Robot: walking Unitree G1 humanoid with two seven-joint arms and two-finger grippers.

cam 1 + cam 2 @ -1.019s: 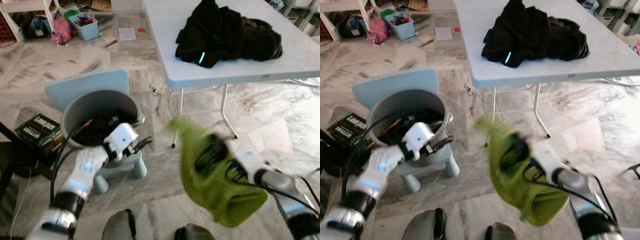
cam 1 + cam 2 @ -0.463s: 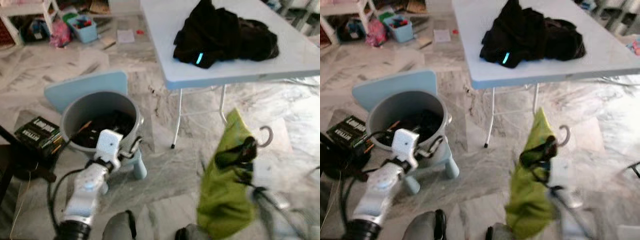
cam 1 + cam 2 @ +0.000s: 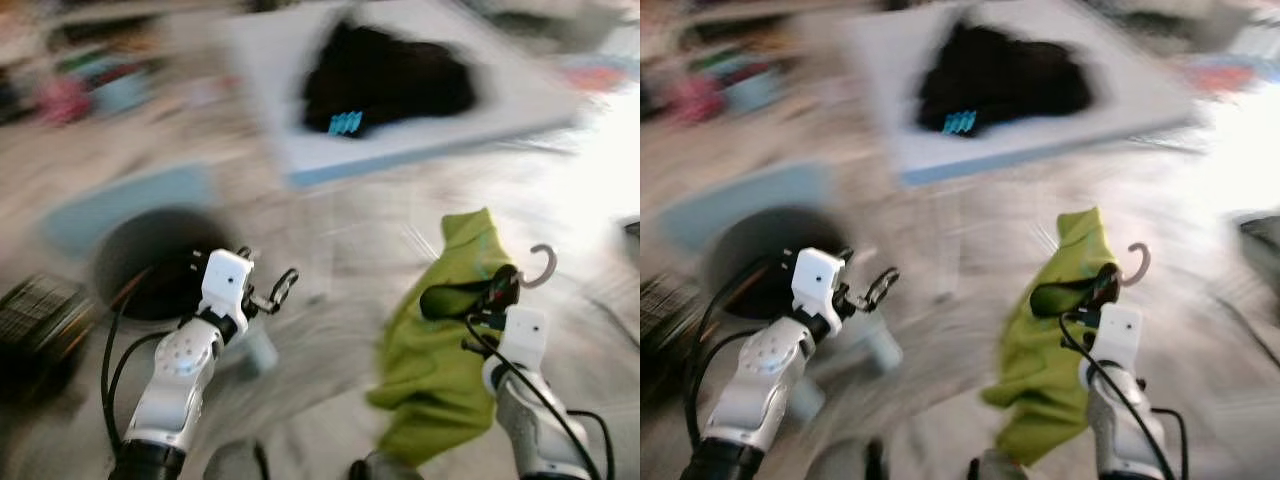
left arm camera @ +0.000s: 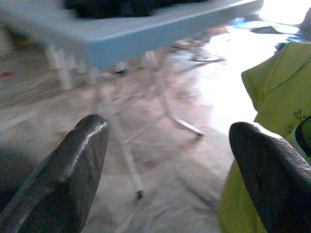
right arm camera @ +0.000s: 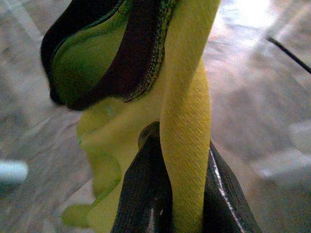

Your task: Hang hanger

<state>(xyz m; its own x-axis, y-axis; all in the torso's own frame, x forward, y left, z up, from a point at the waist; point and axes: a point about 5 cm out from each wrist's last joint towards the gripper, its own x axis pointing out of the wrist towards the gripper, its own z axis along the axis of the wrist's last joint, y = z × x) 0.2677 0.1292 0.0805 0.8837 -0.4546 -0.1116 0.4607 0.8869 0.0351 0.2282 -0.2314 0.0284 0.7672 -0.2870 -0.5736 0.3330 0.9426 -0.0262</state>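
Right gripper (image 3: 497, 292): raised in front of the robot on its right side, its two black fingers (image 5: 146, 194) pressing together on a fold of a lime-green shirt (image 3: 440, 350); the yellow-green cloth is running between the fingers in the right wrist view, with the shirt's dark-lined collar opening (image 5: 97, 58) showing just beyond them. Hanger (image 3: 541, 266): only its pale curved hook is showing, standing up just above and beside the right gripper, at the top of the shirt; the rest of it is lying hidden inside the cloth. Shirt: hanging down from the gripper in loose folds, clear of the marbled floor (image 3: 340, 300), well apart from the table. Left gripper (image 3: 273, 292): held up on the robot's left side, fingers (image 4: 63, 179) spread wide and holding nothing, pointing toward the table legs (image 4: 121, 145) in the left wrist view. Table (image 3: 400, 150): pale blue-white top, standing beyond both arms, bearing a heap of black clothing (image 3: 385, 75) with a small light-blue mark on it. Grey bucket (image 3: 145, 265): standing on a small light-blue chair behind the left arm, dark inside, contents too blurred to tell. Dark box (image 3: 35, 320): lying on the floor beside the bucket. Both eye views are heavily blurred, so finer detail cannot be made out.
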